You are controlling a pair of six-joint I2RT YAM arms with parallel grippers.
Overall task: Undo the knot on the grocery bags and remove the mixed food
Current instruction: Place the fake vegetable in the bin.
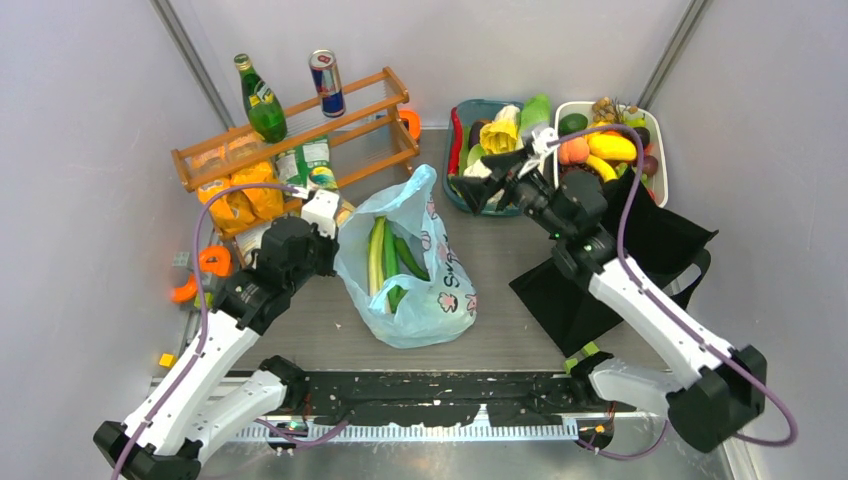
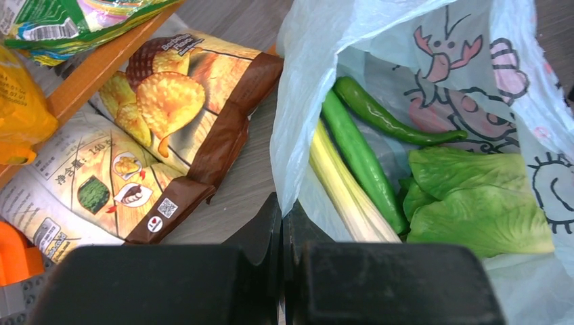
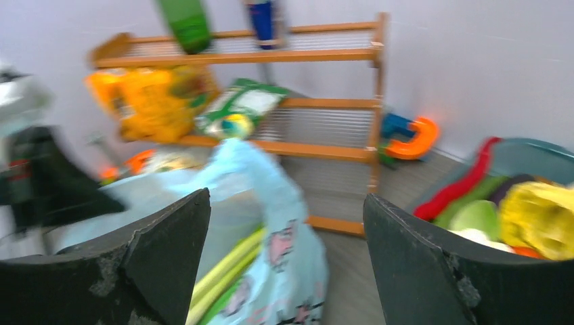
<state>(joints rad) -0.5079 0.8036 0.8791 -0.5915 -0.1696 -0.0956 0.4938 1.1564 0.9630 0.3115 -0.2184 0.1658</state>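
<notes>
Leek (image 2: 342, 183) lies inside blue bag (image 2: 298, 101) pinched by left hand (image 2: 282, 218).

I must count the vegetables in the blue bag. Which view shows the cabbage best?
The left wrist view: the cabbage lies close and sharp inside the blue bag. The top view shows only a small green bit; the right wrist view is blurred and hides it.
</notes>
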